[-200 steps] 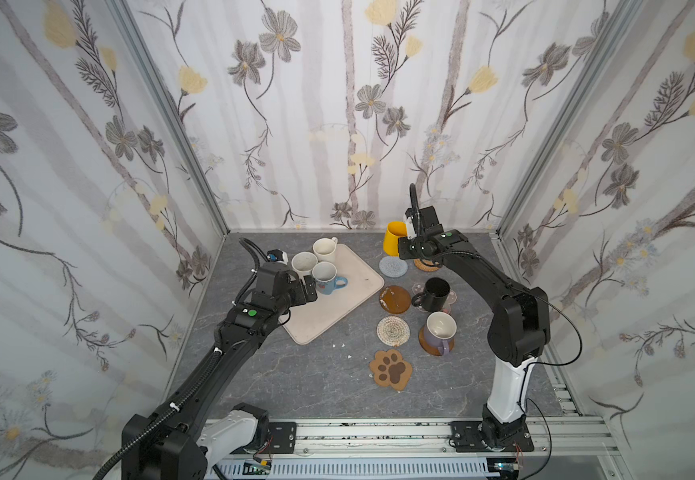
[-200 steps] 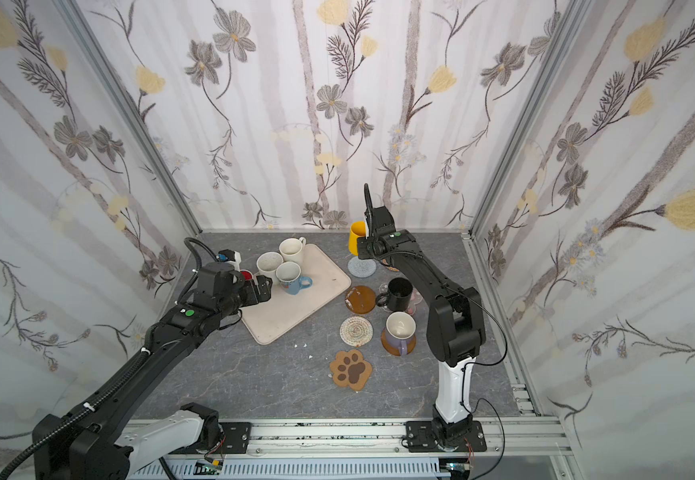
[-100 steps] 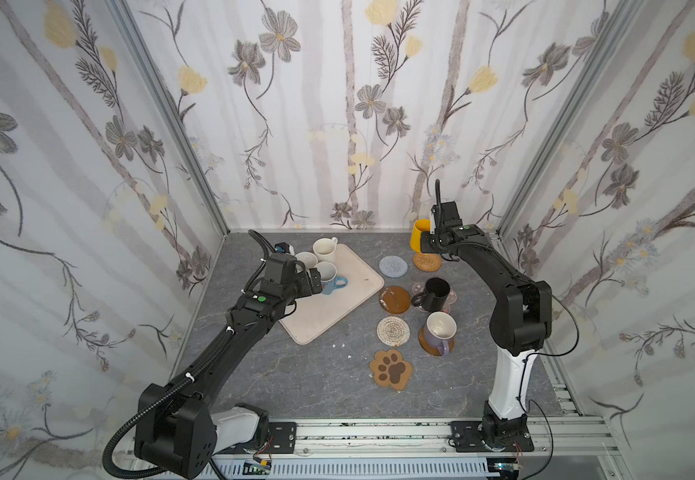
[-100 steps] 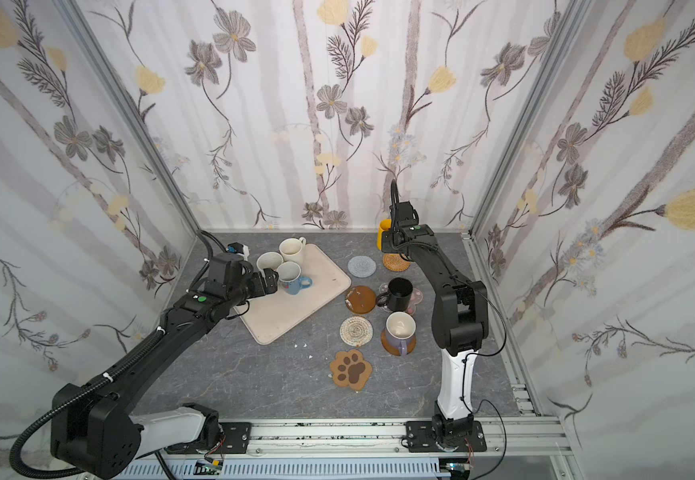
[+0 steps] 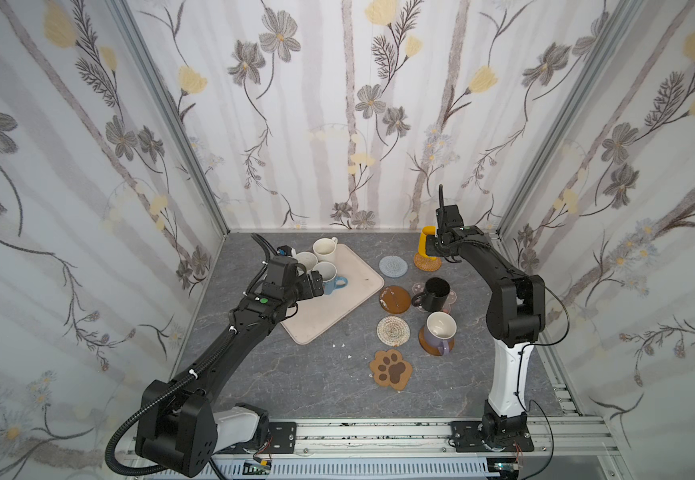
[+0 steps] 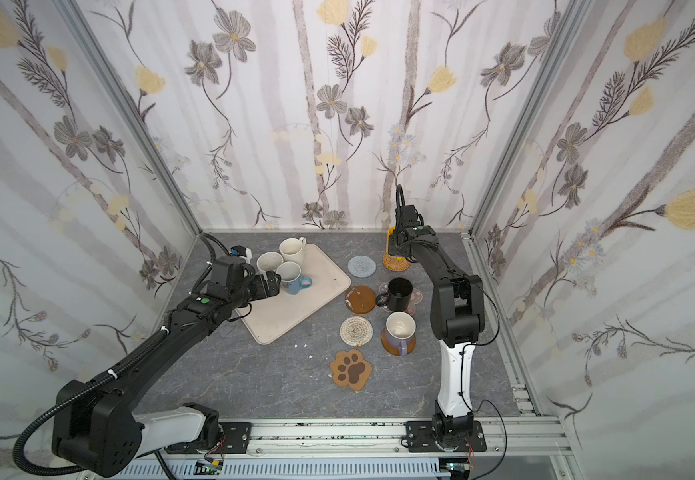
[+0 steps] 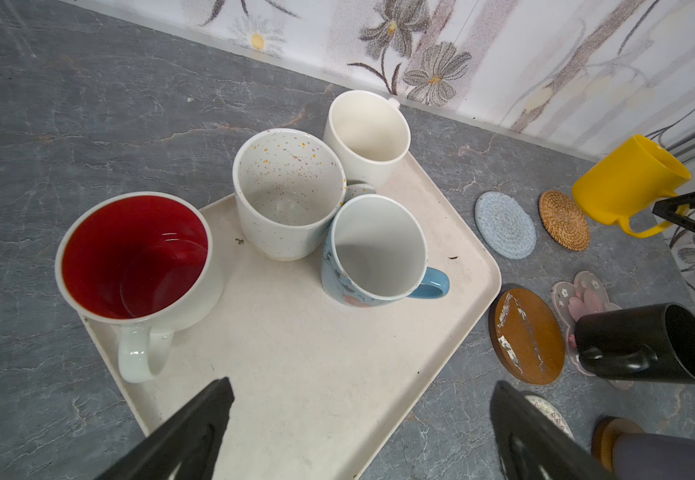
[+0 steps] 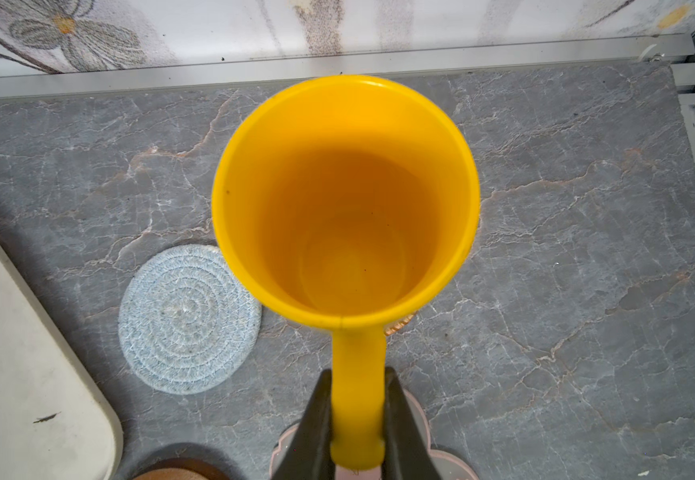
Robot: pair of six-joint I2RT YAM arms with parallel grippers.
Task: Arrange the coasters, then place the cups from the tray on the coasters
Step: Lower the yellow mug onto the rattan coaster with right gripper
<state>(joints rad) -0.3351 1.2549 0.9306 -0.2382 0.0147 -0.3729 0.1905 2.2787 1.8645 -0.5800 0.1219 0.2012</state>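
Note:
My right gripper [image 8: 357,374] is shut on the handle of the yellow cup [image 8: 346,199], [image 5: 424,242], holding it upright over the woven rattan coaster [image 5: 425,262]; I cannot tell if they touch. The pale blue coaster [image 5: 393,265] lies bare beside it. My left gripper [image 7: 362,386] hangs open over the beige tray [image 7: 296,374], short of its cups: red-inside [image 7: 134,257], speckled white [image 7: 287,195], cream [image 7: 364,133], light blue [image 7: 379,249]. The black cup [image 5: 435,293] stands on the pink-flower coaster, the lavender cup [image 5: 439,332] on an amber disc.
Bare coasters lie in a column right of the tray: an amber disc [image 5: 395,299], a whitish spiral [image 5: 393,330] and a brown paw-print [image 5: 391,369]. The back wall rises close behind the yellow cup. White crumbs [image 5: 339,345] dot the table before the tray.
The right gripper has carried the yellow cup rightward, from above the pale blue coaster to above the rattan one. The left arm has reached further over the tray toward the cups.

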